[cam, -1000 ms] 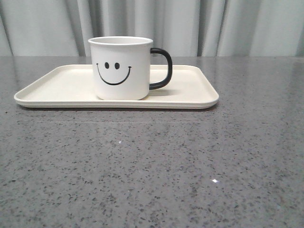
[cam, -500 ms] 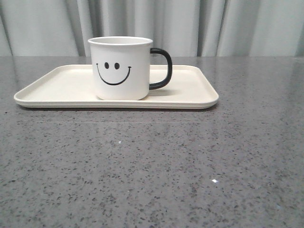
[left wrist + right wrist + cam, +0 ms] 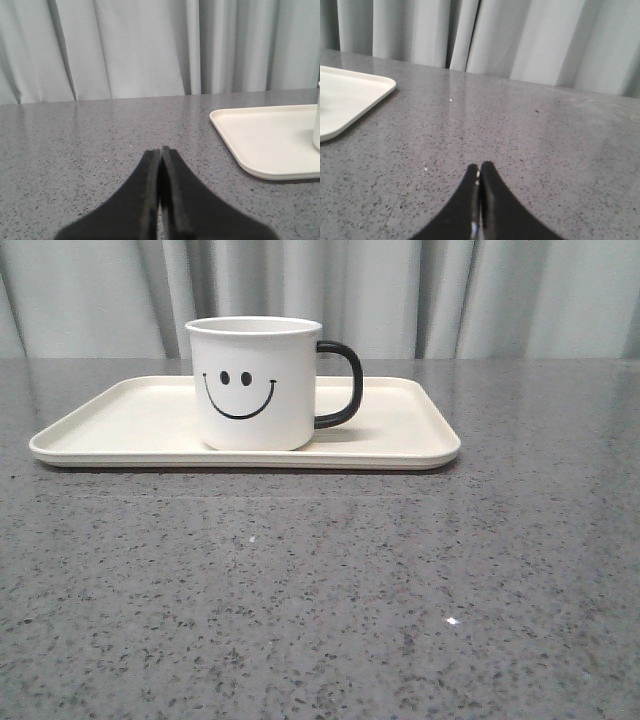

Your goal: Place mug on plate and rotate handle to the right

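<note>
The mug (image 3: 255,383) sits upright on the plate (image 3: 120,420), its handle (image 3: 340,383) pointing right, so the job looks finished, with both the left gripper (image 3: 160,151) and right gripper (image 3: 479,167) clenched empty over the counter (image 3: 320,590).

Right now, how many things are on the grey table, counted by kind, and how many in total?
White cylindrical mug with a black smiley face and black handle: 1
Large flat cream-coloured rectangular tray with a low rim: 1
Total: 2. The mug stands upright on the tray, handle to the right in the front view.
</note>
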### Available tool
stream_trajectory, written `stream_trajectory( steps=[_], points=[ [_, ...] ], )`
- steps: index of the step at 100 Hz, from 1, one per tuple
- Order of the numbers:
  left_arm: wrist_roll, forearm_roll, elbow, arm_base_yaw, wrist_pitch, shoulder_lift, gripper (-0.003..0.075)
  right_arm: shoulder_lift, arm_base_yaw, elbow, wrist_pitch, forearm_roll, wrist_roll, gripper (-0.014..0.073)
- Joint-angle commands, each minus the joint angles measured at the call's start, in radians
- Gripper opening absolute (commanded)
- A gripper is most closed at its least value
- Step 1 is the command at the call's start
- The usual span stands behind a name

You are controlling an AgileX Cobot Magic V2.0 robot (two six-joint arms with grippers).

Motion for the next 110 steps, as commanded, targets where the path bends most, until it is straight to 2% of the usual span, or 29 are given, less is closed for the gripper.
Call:
stream_trajectory(
  steps=[1, 12, 110],
  points=[
    [-0.001, -0.001, 0.010, 0.001, -0.087, -0.029, -0.0020, -0.020, -0.006, -0.008, -0.134, 0.011, -0.007, -0.0058],
    [-0.001, -0.001, 0.010, 0.001, -0.087, -0.029, -0.0020, -0.020, -0.006, 0.041, -0.183, 0.013, -0.007, -0.0058],
    [-0.001, -0.001, 0.010, 0.001, -0.087, -0.029, -0.0020, -0.020, -0.007, 0.039, -0.151, 0.012, -0.012, -0.0058]
  ],
)
